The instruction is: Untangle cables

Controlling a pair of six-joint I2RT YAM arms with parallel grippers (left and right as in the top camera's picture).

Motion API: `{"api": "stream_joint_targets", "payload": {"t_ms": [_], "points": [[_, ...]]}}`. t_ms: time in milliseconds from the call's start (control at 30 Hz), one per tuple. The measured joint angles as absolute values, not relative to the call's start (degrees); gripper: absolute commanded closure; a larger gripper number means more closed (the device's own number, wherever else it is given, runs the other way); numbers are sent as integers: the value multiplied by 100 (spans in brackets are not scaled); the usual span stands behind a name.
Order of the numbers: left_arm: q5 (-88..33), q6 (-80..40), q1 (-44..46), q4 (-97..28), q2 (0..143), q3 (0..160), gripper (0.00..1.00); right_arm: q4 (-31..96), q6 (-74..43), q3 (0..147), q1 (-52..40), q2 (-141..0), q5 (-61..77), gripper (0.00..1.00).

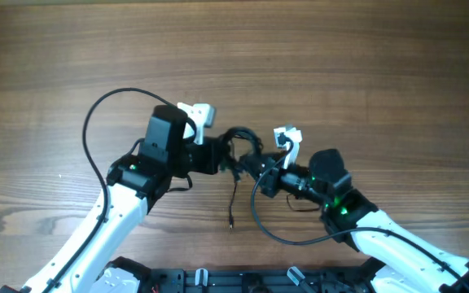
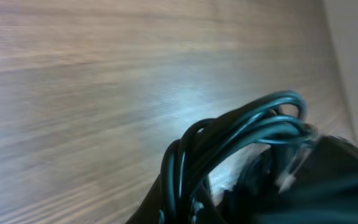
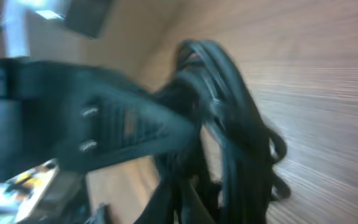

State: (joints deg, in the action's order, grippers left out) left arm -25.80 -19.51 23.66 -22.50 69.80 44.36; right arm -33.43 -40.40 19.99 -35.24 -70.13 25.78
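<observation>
Looped cables [image 2: 241, 134] are seen closest, a tight black bundle right at the left wrist lens, held over the table [image 1: 316, 49]. Both claws are clamped on that bundle, the left gripper [image 1: 216, 156] on one side and the right gripper [image 1: 260, 172] just beside it on the other. One strand [image 1: 234, 199] is left trailing, its plug tip [image 1: 230, 225] lowest. Light, limp, springy cord is judged likely, so hold is best taken near a free end, not on the knot
</observation>
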Motion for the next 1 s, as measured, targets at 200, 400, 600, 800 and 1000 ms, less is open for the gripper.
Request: {"api": "stream_joint_targets", "payload": {"t_ms": [200, 400, 600, 800, 1000], "points": [[-2751, -1990, 2764, -2305, 6980, 4438, 96, -3358, -4049, 1999, -3588, -7013, 1481, 95], [-2099, -2086, 2810, -2644, 6978, 4462, 96, -3402, -4042, 1999, -3625, -7015, 1291, 63], [-679, -2803, 2679, -2904, 6978, 4462, 96, -3868, -3607, 1999, -3594, -6744, 1632, 11], [-858, -2718, 2373, -2875, 6978, 4462, 96, -2821, -3524, 2018, -3592, -6678, 2276, 0], [-2016, -1911, 2174, -2919, 6978, 4462, 96, -2790, -3503, 2018, -3590, -7072, 2464, 21]]}}
